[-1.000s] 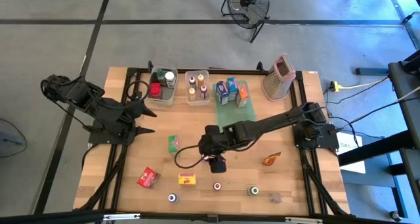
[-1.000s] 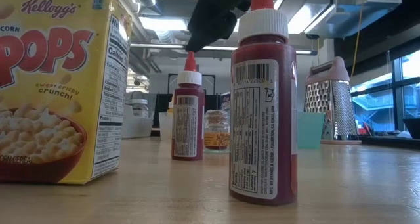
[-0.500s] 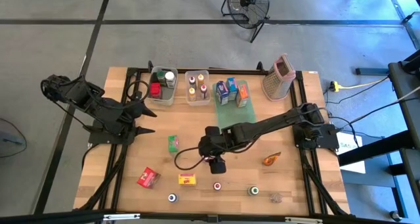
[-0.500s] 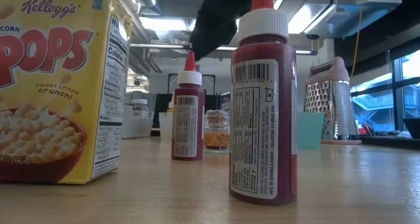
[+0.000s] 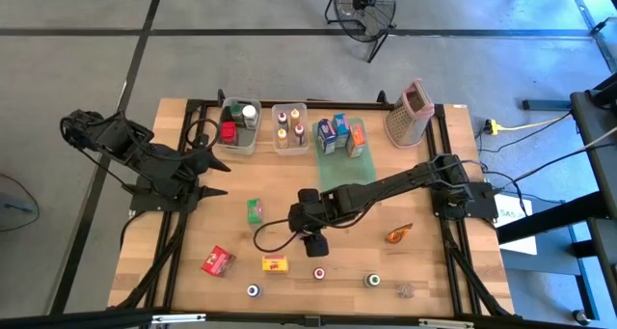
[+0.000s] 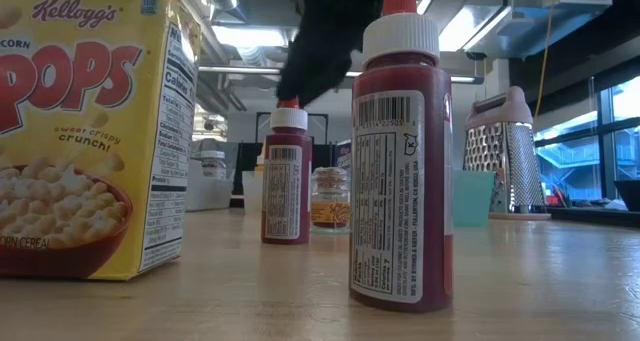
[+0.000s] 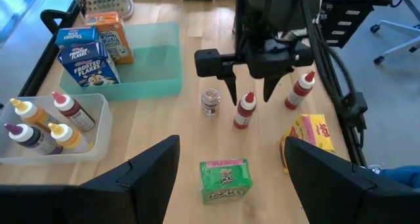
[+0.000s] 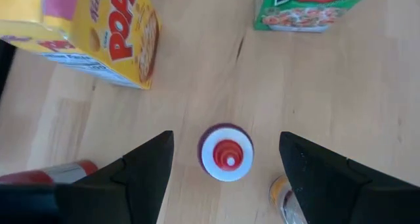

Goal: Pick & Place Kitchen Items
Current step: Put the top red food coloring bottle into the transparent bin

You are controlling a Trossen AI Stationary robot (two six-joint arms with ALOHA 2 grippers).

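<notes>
A small red bottle (image 7: 244, 110) with a white cap is shown standing upright on the wooden table (image 5: 434, 271), near the middle of its front half. The right gripper (image 7: 250, 90) is held directly above it, fingers (image 7: 231, 89) spread apart on either side of the cap, nothing grasped. A tiny spice jar (image 7: 210, 102) stands just beside the bottle, and a 2nd red bottle (image 7: 298, 90) stands near it on the other side. A green carton (image 7: 226, 179) and a yellow cereal carton (image 7: 310, 133) lie nearby on the table. Farther back, a green tray (image 7: 157, 86) holding 3 small cartons and a clear bin (image 7: 98, 106) holding 4 sauce bottles are seen. The left gripper (image 5: 216, 178) is parked at the table's left edge, fingers apart and empty.
</notes>
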